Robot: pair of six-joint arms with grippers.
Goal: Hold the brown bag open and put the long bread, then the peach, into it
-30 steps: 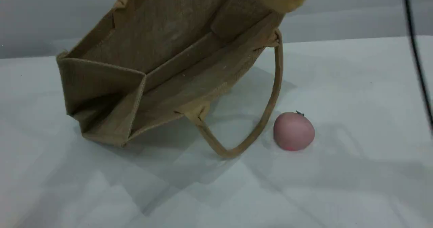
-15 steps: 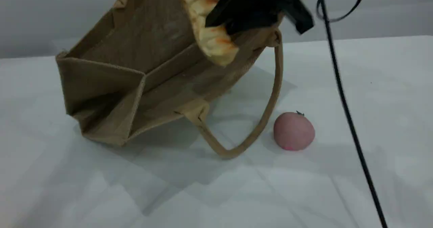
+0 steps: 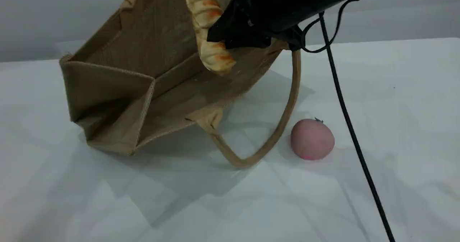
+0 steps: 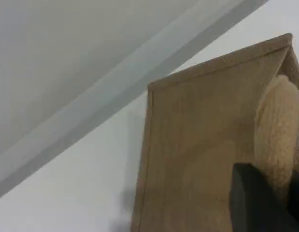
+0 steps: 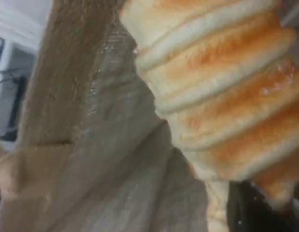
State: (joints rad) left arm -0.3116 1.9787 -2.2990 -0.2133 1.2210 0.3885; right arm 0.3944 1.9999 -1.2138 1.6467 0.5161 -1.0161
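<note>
A golden-yellow ridged loaf with orange-brown stripes [image 5: 221, 92] fills the upper right, with the tan woven jute bag wall [image 5: 120, 164] to its left.

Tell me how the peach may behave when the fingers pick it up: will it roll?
The peach is round and lies free on the table, so a nudge would probably roll it. Its matte skin looks unlikely to slip. It is small, so probably light.
</note>
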